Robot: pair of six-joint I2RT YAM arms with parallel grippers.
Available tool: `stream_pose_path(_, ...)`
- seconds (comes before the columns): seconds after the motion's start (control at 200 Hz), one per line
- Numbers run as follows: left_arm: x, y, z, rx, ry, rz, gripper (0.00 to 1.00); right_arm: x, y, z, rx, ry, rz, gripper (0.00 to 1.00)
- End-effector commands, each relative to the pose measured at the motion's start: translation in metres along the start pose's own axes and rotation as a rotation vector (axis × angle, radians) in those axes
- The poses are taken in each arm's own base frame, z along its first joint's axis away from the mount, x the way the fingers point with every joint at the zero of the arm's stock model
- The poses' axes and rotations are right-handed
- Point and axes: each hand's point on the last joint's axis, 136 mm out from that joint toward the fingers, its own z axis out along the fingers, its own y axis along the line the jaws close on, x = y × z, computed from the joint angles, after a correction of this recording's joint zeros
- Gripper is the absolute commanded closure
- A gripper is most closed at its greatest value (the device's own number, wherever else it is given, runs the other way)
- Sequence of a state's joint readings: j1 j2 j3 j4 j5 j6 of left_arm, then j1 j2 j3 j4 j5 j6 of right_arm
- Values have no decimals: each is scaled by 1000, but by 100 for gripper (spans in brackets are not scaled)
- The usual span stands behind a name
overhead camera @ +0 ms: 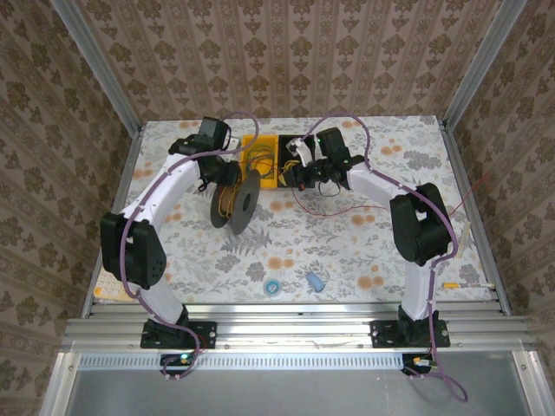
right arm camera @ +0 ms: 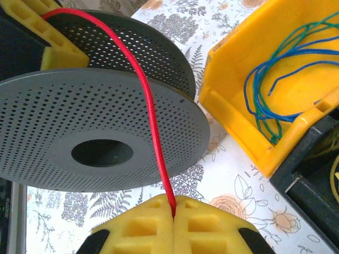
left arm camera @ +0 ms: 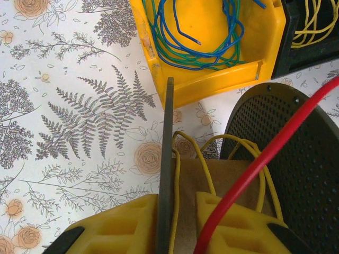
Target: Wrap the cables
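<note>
A dark grey perforated spool [overhead camera: 246,201] stands on edge mid-table, with yellow wire [left arm camera: 200,153] wound on its brown core. My left gripper [left arm camera: 177,214] straddles one flange [left arm camera: 167,137]. Its jaws are slightly apart: the left pad touches the flange and a gap shows beside the right pad. The red cable [right arm camera: 151,106] runs in a loose arc from the spool's rim over the near flange [right arm camera: 106,111] into my right gripper [right arm camera: 174,206], which is shut on it. In the left wrist view the cable [left arm camera: 265,159] crosses in front of the far flange [left arm camera: 304,159]. Slack cable [overhead camera: 323,211] loops on the table under the right gripper [overhead camera: 300,178].
A yellow bin [overhead camera: 260,154] with blue and green wires sits just behind the spool, its rim [left arm camera: 212,84] close to the flange. A black bin [right arm camera: 312,174] with yellow wire stands beside it. A blue tape roll [overhead camera: 273,286] and a blue cylinder [overhead camera: 315,280] lie near the front.
</note>
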State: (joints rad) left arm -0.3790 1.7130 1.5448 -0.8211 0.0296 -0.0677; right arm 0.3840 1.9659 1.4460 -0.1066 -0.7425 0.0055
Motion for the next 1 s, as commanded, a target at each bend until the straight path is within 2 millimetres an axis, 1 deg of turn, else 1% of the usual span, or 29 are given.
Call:
stream_pose_path(0.0, -2, 2, -4, -6, -16, -15, 74, -6, 2, -6, -18, -30, 11, 100)
stream_pose_path(0.285, -1, 2, 0, -4, -12, -16, 71, -5, 1, -6, -18, -31, 17, 100)
stream_pose_path(0.53, 0, 3, 3, -1, -7, -16, 71, -2, 0, -6, -20, -31, 25, 100)
stream_pose_path(0.625, 1, 3, 4, -2, -4, -16, 72, -4, 2, -7, -26, -37, 20, 100)
stream_pose_path(0.735, 2, 3, 7, -1, -2, -17, 77, -6, 3, -8, -31, -42, 20, 100)
stream_pose_path(0.875, 4, 3, 10, -2, 3, -18, 89, -5, 3, -8, -32, -40, 21, 100)
stream_pose_path(0.995, 5, 4, 12, -3, 8, -18, 95, -4, 2, -7, -34, -38, 27, 100)
